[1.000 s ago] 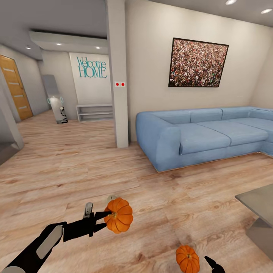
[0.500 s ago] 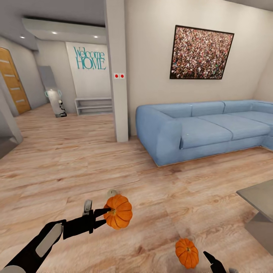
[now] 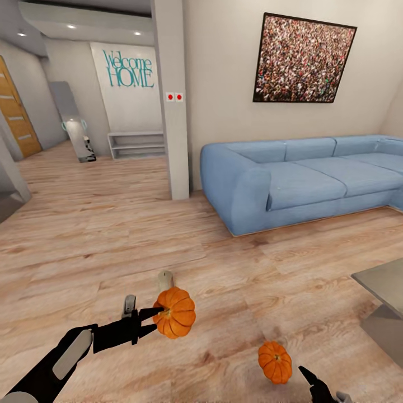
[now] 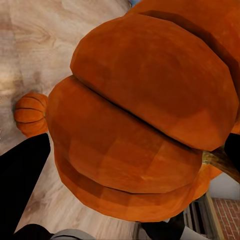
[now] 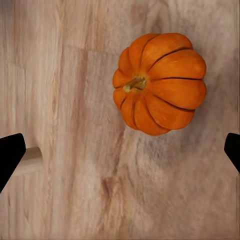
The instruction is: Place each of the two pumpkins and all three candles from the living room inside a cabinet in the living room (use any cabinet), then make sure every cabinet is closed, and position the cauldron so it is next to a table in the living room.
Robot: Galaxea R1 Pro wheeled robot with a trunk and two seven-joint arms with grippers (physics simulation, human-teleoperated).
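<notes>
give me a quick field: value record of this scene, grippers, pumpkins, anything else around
left gripper: shut on held pumpkin, above the floor
right gripper: open, above floor pumpkin
floor pumpkin: upright on the wood floor, stem up, free
candle: on the floor just beyond the held pumpkin
sofa: blue, against the far wall
table: grey, corner at the right edge
picture: on the wall above the sofa
cabinet: not identified

blue sofa (image 3: 296, 182) on wood floor (image 3: 112, 240) below wall picture (image 3: 302, 60).
</notes>
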